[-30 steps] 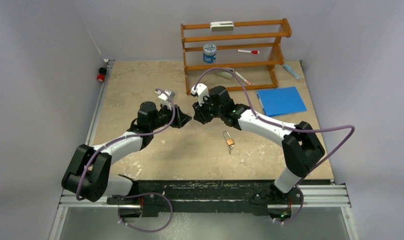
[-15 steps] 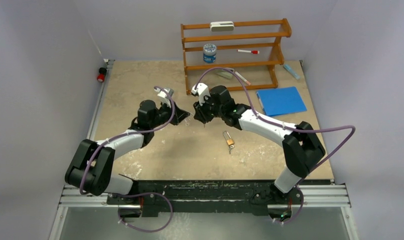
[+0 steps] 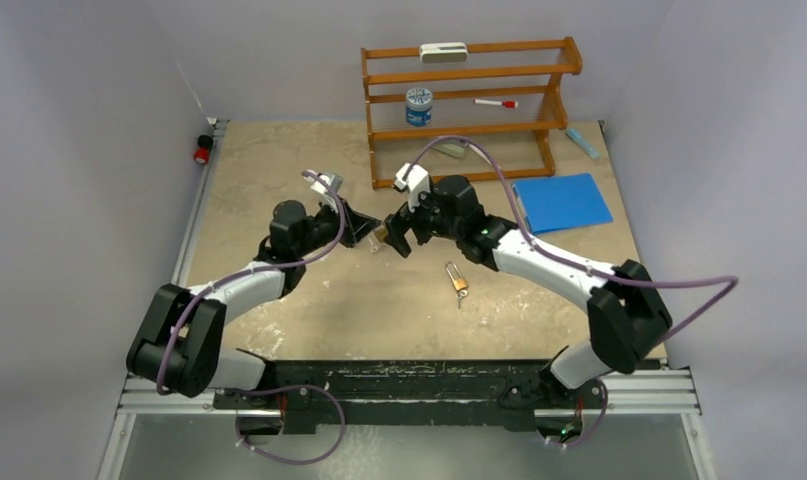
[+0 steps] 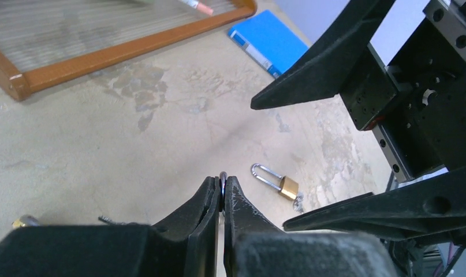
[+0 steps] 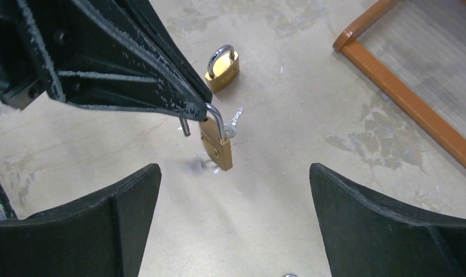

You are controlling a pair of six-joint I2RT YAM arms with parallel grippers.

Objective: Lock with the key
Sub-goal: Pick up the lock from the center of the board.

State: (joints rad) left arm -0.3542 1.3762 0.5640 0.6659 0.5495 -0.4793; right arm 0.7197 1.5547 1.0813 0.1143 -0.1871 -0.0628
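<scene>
Looks like your left gripper [image 4: 222, 187] is pinched shut on the padlock [image 5: 217, 147] shackle so the body dangles free above the tabletop [image 5: 334, 144], presumably for your wide-open, empty right gripper [image 5: 233, 170], with the key [image 5: 234, 121] lying below beside a spare padlock [image 5: 222, 66].

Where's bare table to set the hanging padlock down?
Widest bare patch: far-left table, between the red object and the rack. Also the near strip in front of the loose padlock. Crowded at centre, where the left gripper with its hanging padlock faces the open right gripper, and by the blue folder.
</scene>
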